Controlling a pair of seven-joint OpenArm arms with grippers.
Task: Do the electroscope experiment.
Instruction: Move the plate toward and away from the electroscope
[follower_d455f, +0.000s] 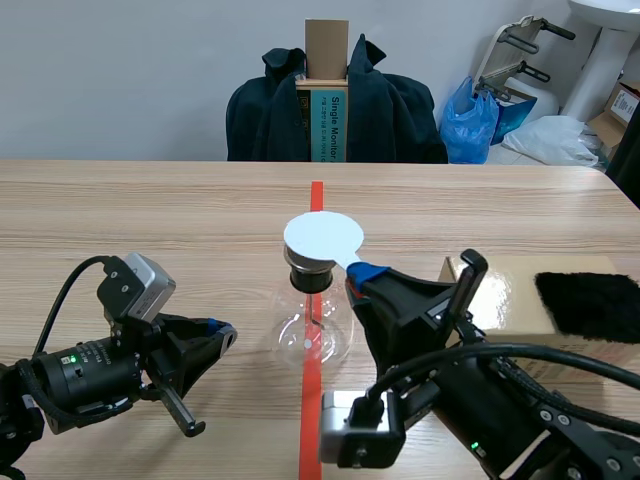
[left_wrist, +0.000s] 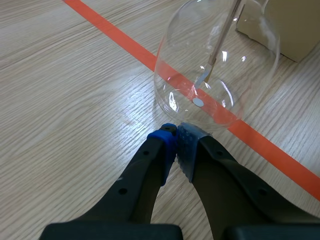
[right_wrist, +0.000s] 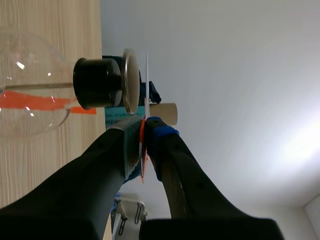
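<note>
- Risk first: we are judging that the right tool (follower_d455f: 362, 272), pushing its disc (follower_d455f: 323, 237) too hard, could be tipping the flask (follower_d455f: 313, 325) standing mid-tabletop (follower_d455f: 150, 220).
- We are also guessing the thin disc could be slipping from the pinch, since only its handle is sitting between the pads (right_wrist: 159, 134).
- We are seeing the right tool clamped on the disc, which is lying over the flask's stopper (follower_d455f: 308, 277); whether it is touching the plate (right_wrist: 131, 80) there, we cannot tell.
- We are seeing the left tool (left_wrist: 176, 131) fully closed on nothing, its tip just beside the flask's base.
</note>
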